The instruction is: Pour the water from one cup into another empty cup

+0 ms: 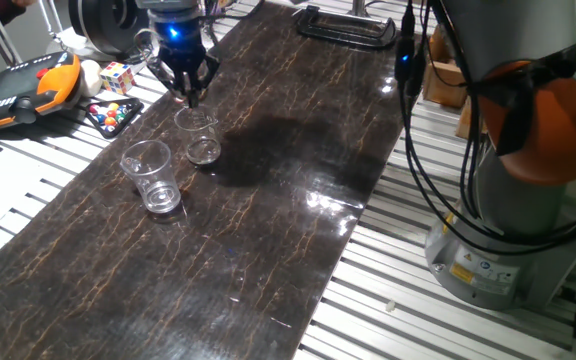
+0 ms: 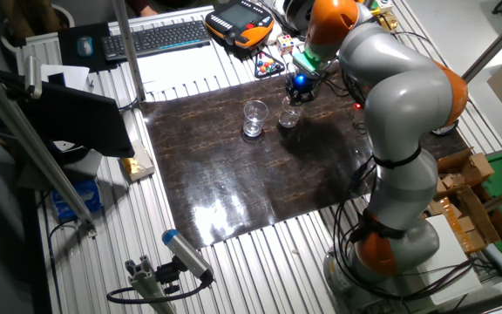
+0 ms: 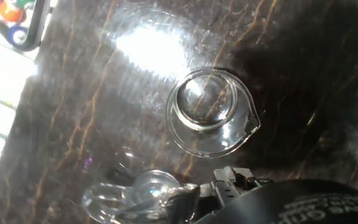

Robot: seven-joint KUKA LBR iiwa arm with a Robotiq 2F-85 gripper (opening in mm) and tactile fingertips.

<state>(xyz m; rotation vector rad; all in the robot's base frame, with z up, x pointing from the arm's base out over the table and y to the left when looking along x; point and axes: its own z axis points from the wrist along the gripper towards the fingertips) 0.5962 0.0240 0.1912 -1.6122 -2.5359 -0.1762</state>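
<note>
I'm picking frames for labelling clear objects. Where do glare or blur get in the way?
Hand view: a blown-out glare patch sits on the mat above the spouted cup, and the finger at the bottom edge is blurred. One fixed view: glare streaks on the mat; both cups stay legible. Other fixed view: cups tiny, detail lost.

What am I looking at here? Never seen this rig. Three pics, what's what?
It is one robot arm, grey with orange joints, bolted beside a table. Two pictures come from fixed cameras on different sides; the third comes from a camera on the hand, looking down along the fingers. On the dark mat stand two clear plastic cups, apart and upright: a wider tumbler and a narrower cup with a pouring lip. The gripper hangs just above the narrower cup's rim and holds nothing. Whether its fingers are open is hard to tell. Clutter lies beyond the mat.
</note>
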